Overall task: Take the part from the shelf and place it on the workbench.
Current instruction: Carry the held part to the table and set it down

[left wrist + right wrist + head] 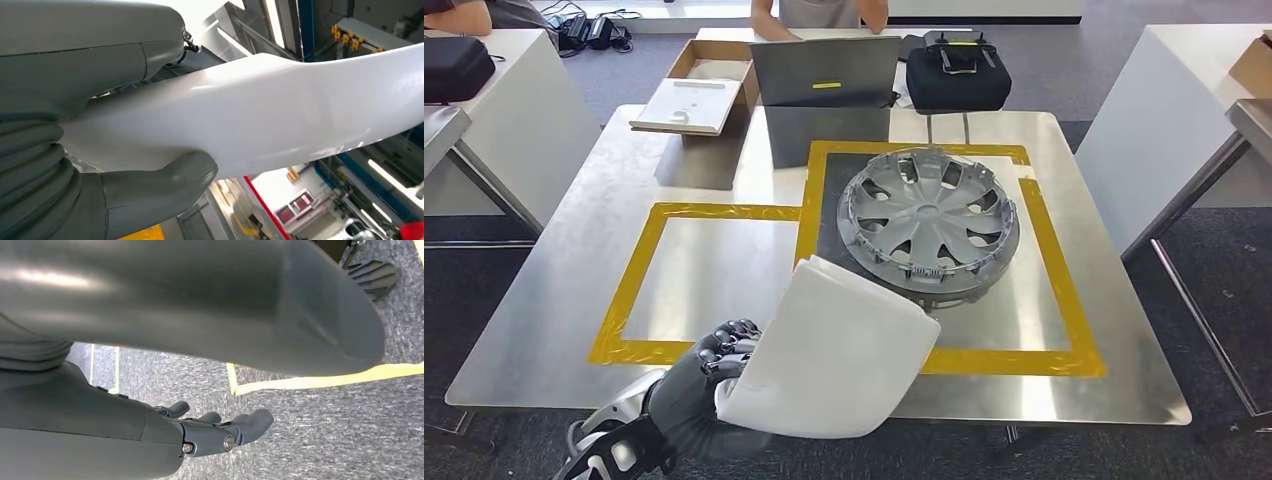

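Head view shows the steel workbench (574, 300) marked with yellow tape (629, 290), a grey wheel cover (929, 225) lying inside the right-hand square. Over the near edge the left hand (714, 360) grips a white part (834, 355), a smooth, glossy, curved panel with rounded corners, thumb (165, 185) pressed against its face. The right hand (220, 430) hangs above carpet, fingers loosely apart, holding nothing.

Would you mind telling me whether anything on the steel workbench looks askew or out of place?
The silver plastic wheel cover lies skewed toward the top of its yellow tape square, its rim overlapping the tape's top edge. Otherwise nothing stands out.
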Tool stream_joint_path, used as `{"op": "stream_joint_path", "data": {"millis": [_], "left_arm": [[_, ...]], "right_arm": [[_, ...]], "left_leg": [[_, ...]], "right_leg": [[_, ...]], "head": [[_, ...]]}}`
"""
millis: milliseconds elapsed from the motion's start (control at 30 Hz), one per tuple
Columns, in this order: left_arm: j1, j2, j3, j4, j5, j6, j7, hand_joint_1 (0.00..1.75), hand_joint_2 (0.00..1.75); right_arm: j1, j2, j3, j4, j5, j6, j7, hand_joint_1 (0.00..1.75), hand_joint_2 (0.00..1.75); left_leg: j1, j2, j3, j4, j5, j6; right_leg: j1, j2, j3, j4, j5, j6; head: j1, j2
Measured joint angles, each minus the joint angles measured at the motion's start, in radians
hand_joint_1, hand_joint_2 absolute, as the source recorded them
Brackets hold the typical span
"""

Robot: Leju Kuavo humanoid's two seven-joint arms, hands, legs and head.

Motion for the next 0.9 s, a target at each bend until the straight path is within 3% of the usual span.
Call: {"op": "stream_joint_path", "data": {"millis": [100, 300, 533, 700, 900], "left_arm": [[0.009, 0.009, 0.011, 0.001, -0.035, 0.041, 0.003, 1.75, 1.75], [0.046, 0.019, 0.025, 0.010, -0.269, 0.169, 0.044, 1.75, 1.75], [0.071, 0.022, 0.026, 0.045, -0.399, 0.213, 0.055, 1.75, 1.75], [0.028, 0.028, 0.042, 0.188, -0.539, 0.282, 0.126, 1.75, 1.75], [-0.036, 0.011, 0.108, 0.466, -0.711, 0.443, 0.183, 1.75, 1.75]], "right_arm": [[0.000, -0.001, 0.001, 0.000, 0.001, 0.000, -0.004, 0.00, 0.00], [-0.001, -0.001, 0.008, 0.000, 0.009, -0.001, -0.010, 0.00, 0.00], [-0.001, 0.000, 0.009, 0.000, 0.000, -0.005, -0.007, 0.00, 0.00], [-0.001, 0.000, 0.008, 0.000, -0.014, -0.010, 0.000, 0.00, 0.00], [0.002, 0.002, 0.006, 0.000, -0.018, -0.014, 0.001, 0.00, 0.00]], "left_leg": [[0.000, -0.001, 0.001, -0.002, 0.004, 0.002], [-0.001, -0.001, 0.003, -0.002, 0.000, 0.011], [-0.002, -0.001, 0.004, -0.002, -0.001, 0.013], [-0.001, -0.001, 0.005, -0.003, -0.001, 0.012], [0.001, 0.000, 0.006, -0.004, 0.001, 0.009]], "right_leg": [[0.002, -0.001, 0.003, -0.005, 0.001, -0.008], [0.001, -0.001, 0.010, -0.016, 0.001, 0.007], [0.000, -0.001, 0.011, -0.017, 0.000, 0.017], [0.000, -0.001, 0.011, -0.016, -0.001, 0.018], [0.001, 0.000, 0.011, -0.014, 0.000, 0.016]], "head": [[0.000, 0.000], [0.001, 0.000], [0.000, 0.000], [0.000, 0.000], [0.000, 0.000]]}}
